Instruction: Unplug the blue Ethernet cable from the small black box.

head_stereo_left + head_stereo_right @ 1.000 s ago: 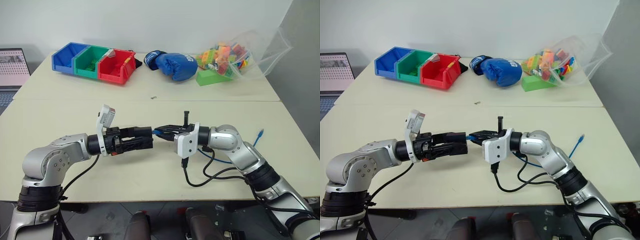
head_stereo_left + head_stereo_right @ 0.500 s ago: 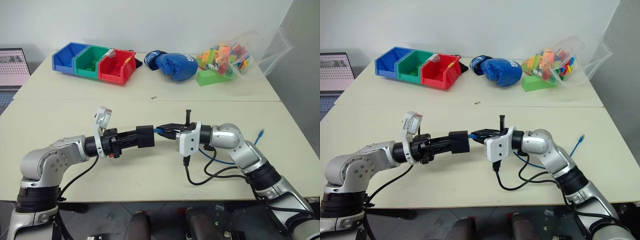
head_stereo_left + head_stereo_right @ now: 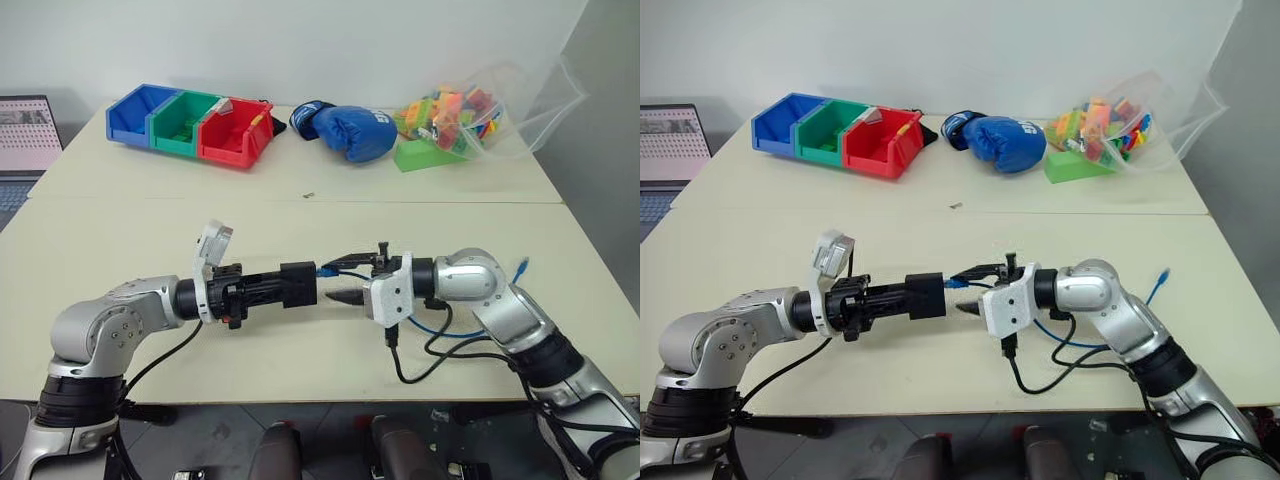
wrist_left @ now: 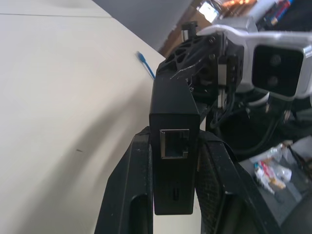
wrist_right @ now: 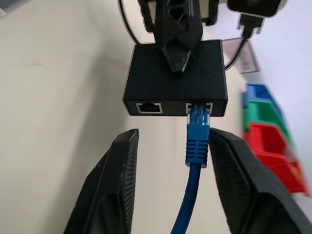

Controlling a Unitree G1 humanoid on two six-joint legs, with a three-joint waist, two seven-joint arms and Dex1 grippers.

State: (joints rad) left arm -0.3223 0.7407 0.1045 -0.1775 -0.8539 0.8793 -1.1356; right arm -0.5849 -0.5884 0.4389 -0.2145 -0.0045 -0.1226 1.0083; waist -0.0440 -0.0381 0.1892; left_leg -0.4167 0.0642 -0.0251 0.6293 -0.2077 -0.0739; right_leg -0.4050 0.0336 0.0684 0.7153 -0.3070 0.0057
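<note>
1. At the far left edge of the table (image 3: 150, 215) sits a laptop (image 3: 27, 133), its screen lit.
2. Toward the back stand three joined bins (image 3: 190, 125), blue, green and red from left to right, with small items inside.
3. Just right of the bins lies a blue boxing glove (image 3: 345, 130), and beyond it a clear plastic bag of coloured bricks (image 3: 465, 115) with a green block at its front.
4. In front, the left gripper (image 3: 285, 287) reaches level toward the right, above the tabletop. Its two fingers (image 4: 134, 195) are clamped on the small black box (image 3: 299, 286), one on each flat side, as the left wrist view shows.
5. The box is held off the table, between the two grippers. The right wrist view shows two ports in the face turned toward the right gripper: one is bare and the other has the plug at its mouth.
6. The blue Ethernet cable (image 5: 196, 146) has its plug at that port; whether it is fully seated I cannot tell. From there the cord runs between the right gripper's fingers, touching neither.
7. The right gripper (image 3: 345, 281) points left at the box with its fingers (image 5: 109, 195) spread apart, one on either side of the plug.
8. The cable loops under the right arm, and its far plug end rests on the table at the right.
</note>
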